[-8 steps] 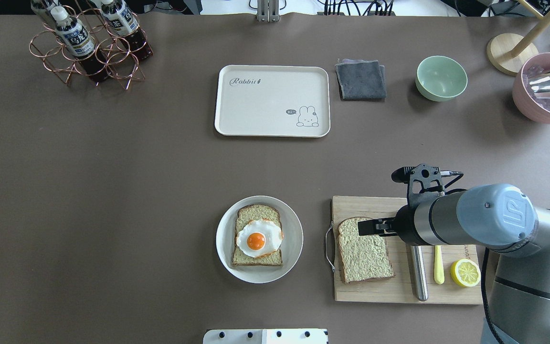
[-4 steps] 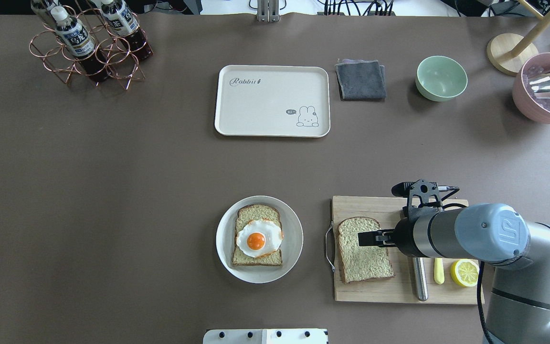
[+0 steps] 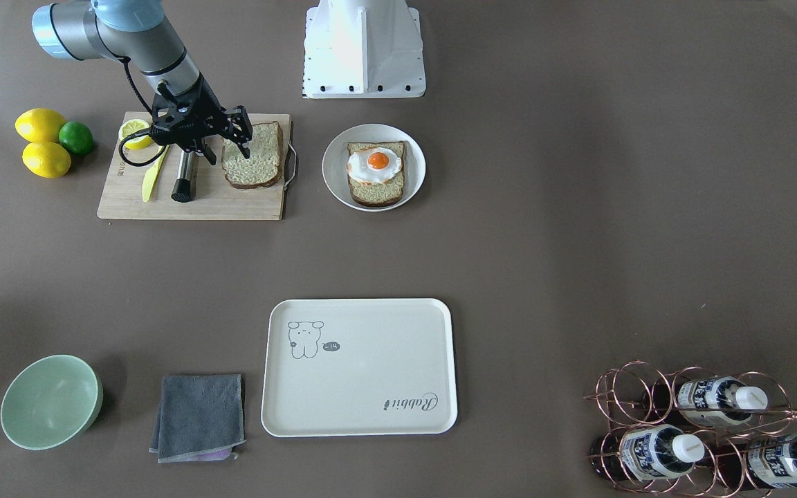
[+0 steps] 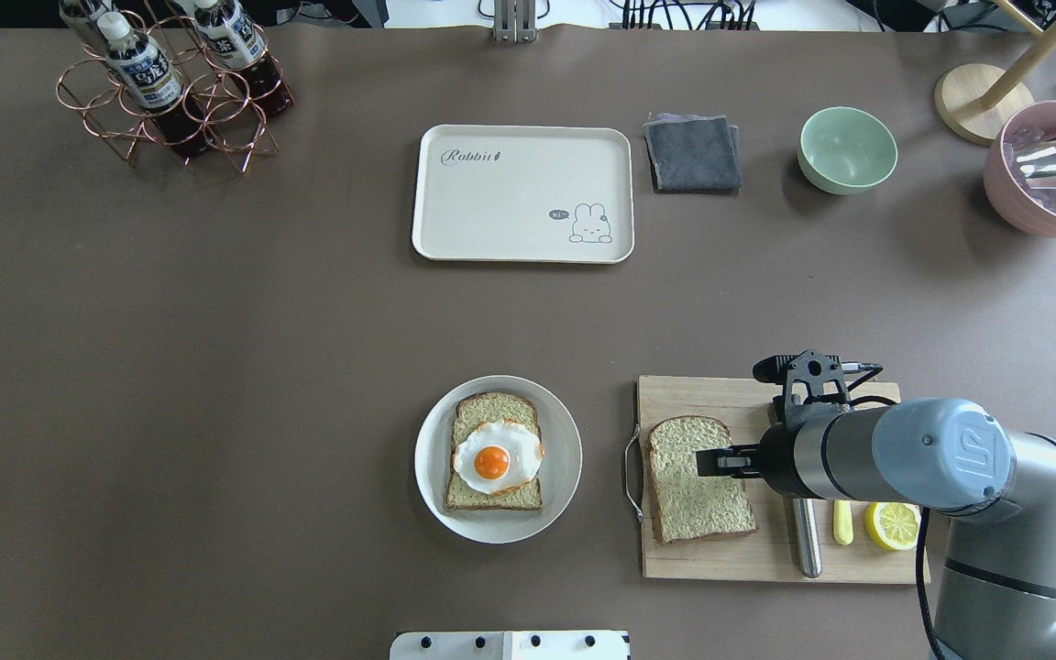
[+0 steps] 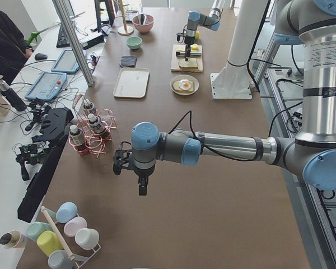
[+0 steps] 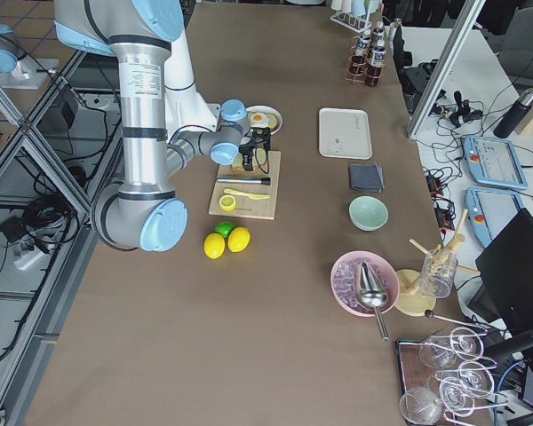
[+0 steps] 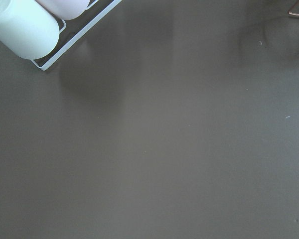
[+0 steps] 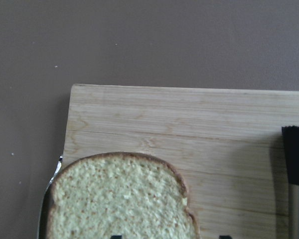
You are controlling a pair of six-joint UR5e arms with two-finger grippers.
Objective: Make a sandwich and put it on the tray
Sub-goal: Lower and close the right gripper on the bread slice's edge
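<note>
Right gripper (image 3: pixel 239 142) has slid nearer the robot, fingers (image 4: pixel 709 461) spread over the bread slice (image 4: pixel 698 504) on the cutting board (image 4: pixel 702 392). The slice lies lengthwise, rounded top pointing away. Left gripper (image 5: pixel 141 189): empty, opening unclear.

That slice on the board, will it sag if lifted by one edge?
The slice looks thin and porous, so probably light and may droop. It lies flat on the smooth board, so the right pincer might push it along before catching the crust.
</note>
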